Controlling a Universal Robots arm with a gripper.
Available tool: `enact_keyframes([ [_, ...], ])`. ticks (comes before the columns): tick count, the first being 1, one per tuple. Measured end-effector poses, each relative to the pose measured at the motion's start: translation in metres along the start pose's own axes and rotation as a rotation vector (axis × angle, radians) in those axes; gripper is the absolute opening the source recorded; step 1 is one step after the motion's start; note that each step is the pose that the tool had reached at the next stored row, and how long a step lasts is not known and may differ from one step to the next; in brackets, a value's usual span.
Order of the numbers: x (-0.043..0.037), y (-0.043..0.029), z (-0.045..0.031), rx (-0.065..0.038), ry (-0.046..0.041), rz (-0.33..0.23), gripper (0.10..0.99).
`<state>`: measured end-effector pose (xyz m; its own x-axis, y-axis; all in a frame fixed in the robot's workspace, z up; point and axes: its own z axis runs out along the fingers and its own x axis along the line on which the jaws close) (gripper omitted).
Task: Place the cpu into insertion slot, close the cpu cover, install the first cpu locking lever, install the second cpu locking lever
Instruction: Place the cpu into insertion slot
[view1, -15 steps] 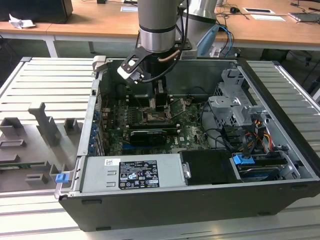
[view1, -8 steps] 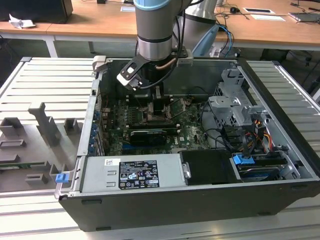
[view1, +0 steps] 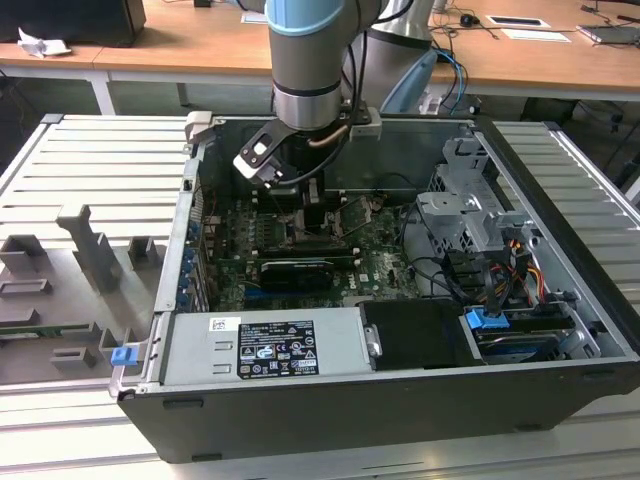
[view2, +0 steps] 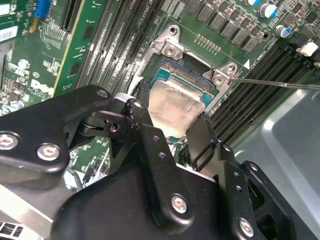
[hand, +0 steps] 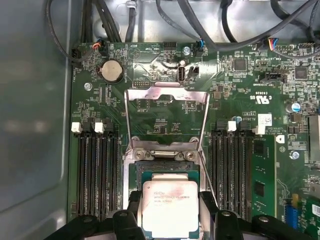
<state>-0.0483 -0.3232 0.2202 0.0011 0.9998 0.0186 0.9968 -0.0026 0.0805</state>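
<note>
My gripper (hand: 170, 216) reaches down into the open computer case (view1: 400, 400) and is shut on the cpu (hand: 170, 205), a silver-beige square chip. One black finger (hand: 134, 201) presses each of two opposite edges. The cpu (view2: 175, 102) hangs level just over the insertion slot (hand: 150, 167), and part of the slot's dark contact field shows beyond it. The cpu cover (hand: 165, 93), a silvery frame with a square window, stands swung open past the slot. A thin metal lever (view2: 275, 83) sticks out beside the slot's corner. In the exterior view the gripper (view1: 310, 215) is low over the green motherboard (view1: 380, 262).
Black memory slots (hand: 97, 170) flank the socket on both sides. Cables (hand: 215, 30) hang over the board's far edge. A grey power supply (view1: 265, 345) and a drive cage (view1: 470, 215) with wiring crowd the case. The case wall (hand: 35, 115) runs close by.
</note>
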Motion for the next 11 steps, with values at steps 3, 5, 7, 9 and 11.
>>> enact_keyframes([
  [3,0.0018,-0.0004,0.0044,0.000,-0.0019,0.007,0.537],
  [5,0.0025,-0.0006,0.0072,0.000,-0.0025,0.008,0.537],
  [7,0.0029,-0.0009,0.0098,0.000,-0.0027,0.009,0.537],
  [9,0.0034,-0.0010,0.0117,0.000,-0.0032,0.012,0.537],
  [11,0.0050,-0.0012,0.0137,0.000,-0.0064,0.020,0.537],
])
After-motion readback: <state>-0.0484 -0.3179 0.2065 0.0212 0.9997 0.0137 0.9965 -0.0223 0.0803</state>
